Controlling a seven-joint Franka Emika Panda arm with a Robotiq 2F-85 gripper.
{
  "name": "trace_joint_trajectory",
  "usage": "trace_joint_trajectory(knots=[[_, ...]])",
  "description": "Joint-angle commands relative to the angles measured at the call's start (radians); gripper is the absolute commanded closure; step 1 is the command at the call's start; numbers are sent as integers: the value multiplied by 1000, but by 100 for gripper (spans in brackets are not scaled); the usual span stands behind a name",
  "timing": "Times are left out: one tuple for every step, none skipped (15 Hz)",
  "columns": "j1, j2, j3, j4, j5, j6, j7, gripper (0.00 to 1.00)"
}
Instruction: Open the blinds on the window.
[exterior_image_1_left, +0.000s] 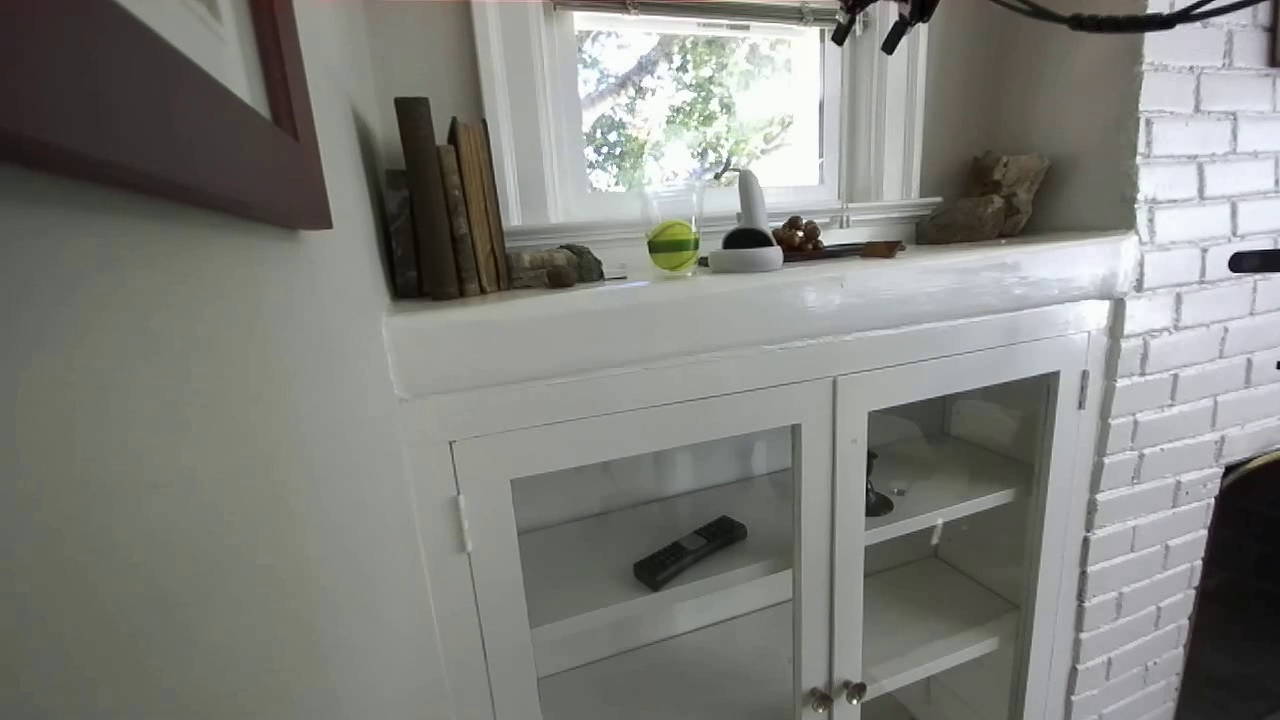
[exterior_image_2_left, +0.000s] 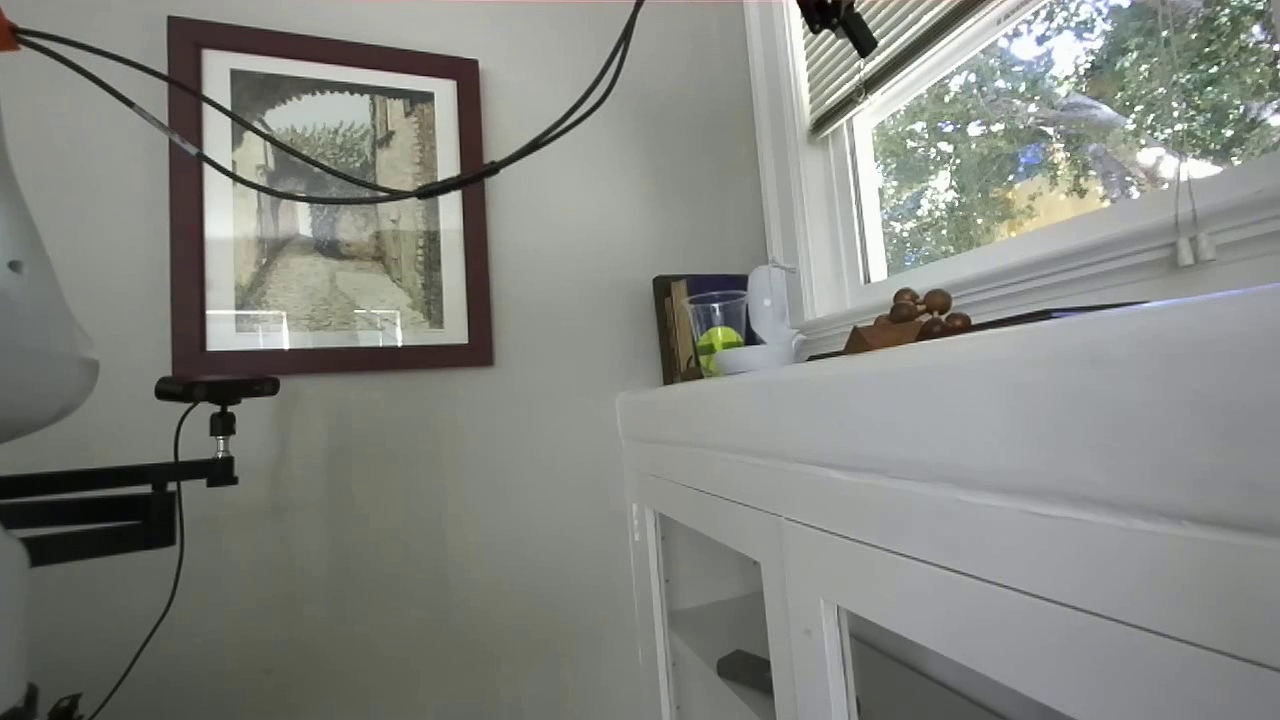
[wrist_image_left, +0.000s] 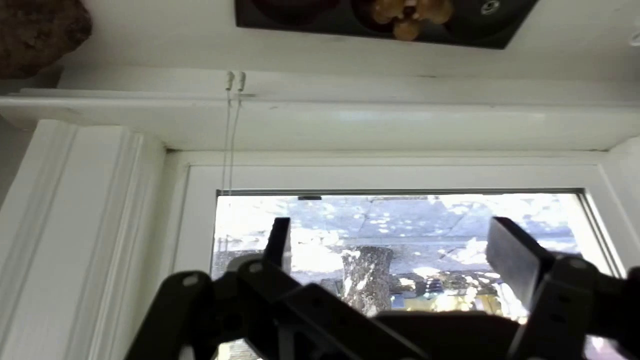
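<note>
The white slatted blinds (exterior_image_1_left: 690, 10) hang across the top of the window (exterior_image_1_left: 700, 110), only their lower edge showing in this exterior view. Slats of the blinds (exterior_image_2_left: 895, 35) also show at the top in an exterior view; the rest is cut off. Green foliage shows through the uncovered glass of the window (exterior_image_2_left: 1000, 170). The blinds are out of sight in the wrist view, where the lower window frame (wrist_image_left: 400, 177) shows. My gripper (wrist_image_left: 387, 225) is open and empty, its fingers apart before the glass. It shows at the top edge in both exterior views (exterior_image_1_left: 866, 40) (exterior_image_2_left: 850, 30).
Two thin cords with white ends (wrist_image_left: 234, 120) hang at one side of the window. The ledge (exterior_image_1_left: 600, 320) holds books (exterior_image_1_left: 440, 200), a cup with a yellow-green ball (exterior_image_1_left: 673, 245), a white device (exterior_image_1_left: 748, 230), a wooden bead cluster (exterior_image_1_left: 798, 235) and rocks (exterior_image_1_left: 990, 200). Glass-doored cabinets (exterior_image_1_left: 640, 420) stand below.
</note>
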Motion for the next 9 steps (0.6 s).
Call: trace_joint_trajectory(knots=[[8,-10,-13,93,123,-176,-25,0],[8,-8,-20,117,161,-214,-44,0],[0,-9,-2,76,92,-145,-10,0],[0,-9,-5,95,114,-174,-17,0],[0,-10,-7,103,122,-185,-19,0],[0,-10,-8,107,124,-189,-20,0],[0,-10,-8,106,125,-190,-20,0],[0,-9,-8,106,126,-190,-20,0],[0,-8,-8,106,126,-190,-20,0]])
